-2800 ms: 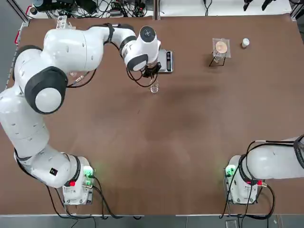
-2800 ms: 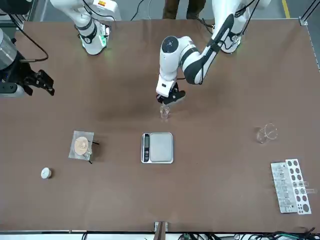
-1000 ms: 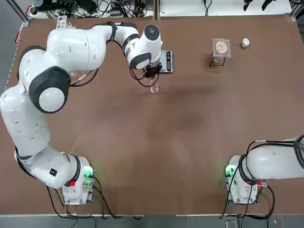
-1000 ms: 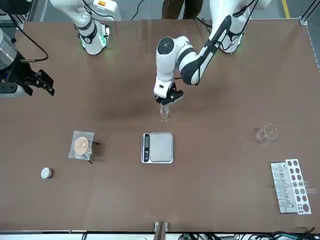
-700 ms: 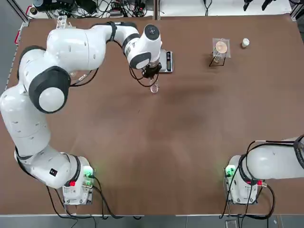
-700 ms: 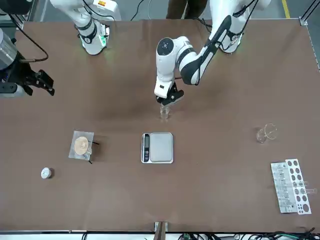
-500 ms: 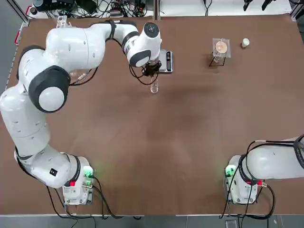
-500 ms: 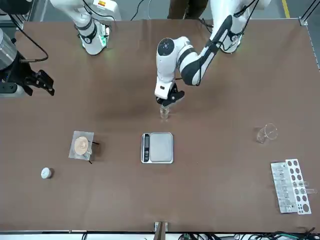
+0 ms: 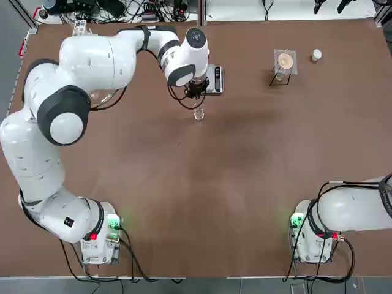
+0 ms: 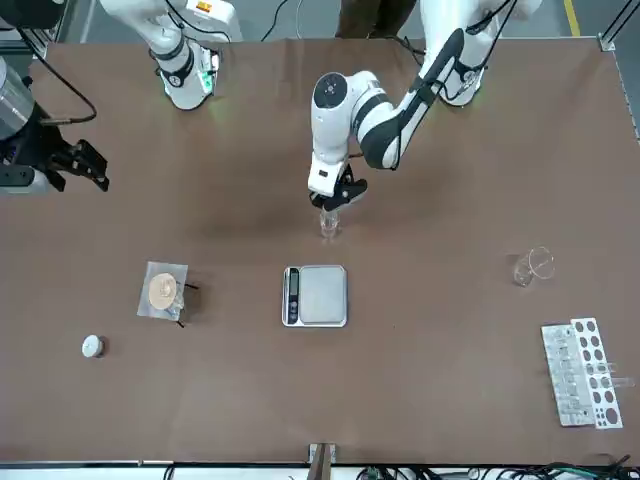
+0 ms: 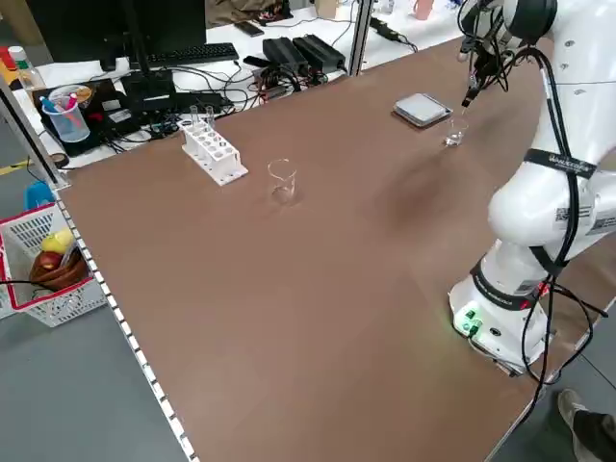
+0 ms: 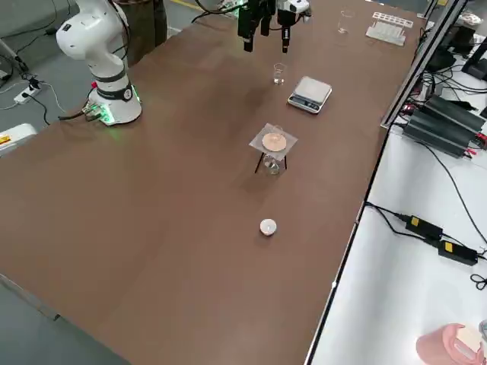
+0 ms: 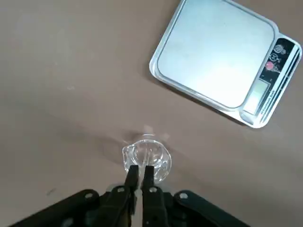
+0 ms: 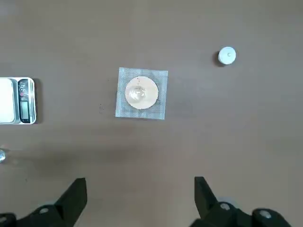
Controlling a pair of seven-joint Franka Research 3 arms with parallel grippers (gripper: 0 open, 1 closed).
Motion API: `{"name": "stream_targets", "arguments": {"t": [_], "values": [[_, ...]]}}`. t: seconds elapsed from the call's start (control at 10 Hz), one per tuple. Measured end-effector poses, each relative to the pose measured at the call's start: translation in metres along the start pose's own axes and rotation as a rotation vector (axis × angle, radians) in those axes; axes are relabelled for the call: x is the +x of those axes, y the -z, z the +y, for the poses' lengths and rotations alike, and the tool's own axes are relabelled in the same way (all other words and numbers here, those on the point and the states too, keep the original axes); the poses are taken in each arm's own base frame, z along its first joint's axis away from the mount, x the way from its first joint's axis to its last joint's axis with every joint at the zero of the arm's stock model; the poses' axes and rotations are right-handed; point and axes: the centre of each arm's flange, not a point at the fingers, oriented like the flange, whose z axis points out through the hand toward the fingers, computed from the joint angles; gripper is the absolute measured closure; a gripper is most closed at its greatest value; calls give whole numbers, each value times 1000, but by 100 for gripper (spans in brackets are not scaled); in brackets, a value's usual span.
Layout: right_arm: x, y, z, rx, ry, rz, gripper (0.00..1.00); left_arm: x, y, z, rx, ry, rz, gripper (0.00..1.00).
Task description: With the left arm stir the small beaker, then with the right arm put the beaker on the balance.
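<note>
My left pincer (image 13: pixel 139 172) is pinched almost shut, its tips poised over the rim of the tiny clear glass cylindrical beaker (image 13: pixel 146 159), gripping a thin clear rod. That beaker (image 9: pixel 199 114) stands upright on the brown bench (image 9: pixel 245 171), at six o'clock from the flat grey balance with its square silver pan (image 10: pixel 316 295), near but apart. My right pincer (image 14: pixel 140 201) hangs wide open and empty.

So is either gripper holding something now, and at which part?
The left gripper is almost shut above the small beaker; a stirring rod sits between its fingertips. The right gripper is open and empty.
</note>
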Motion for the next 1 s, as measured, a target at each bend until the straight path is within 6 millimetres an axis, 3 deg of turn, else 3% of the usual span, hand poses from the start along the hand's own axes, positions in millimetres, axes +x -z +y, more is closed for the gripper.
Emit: {"name": "stream_targets", "arguments": {"t": [0.4,1.0], "values": [[0,0,0,0,0,0,0,-5,1,1,-2,-7,-3,92],[0,0,0,0,0,0,0,9,-2,-3,8,-2,0,92]]}}
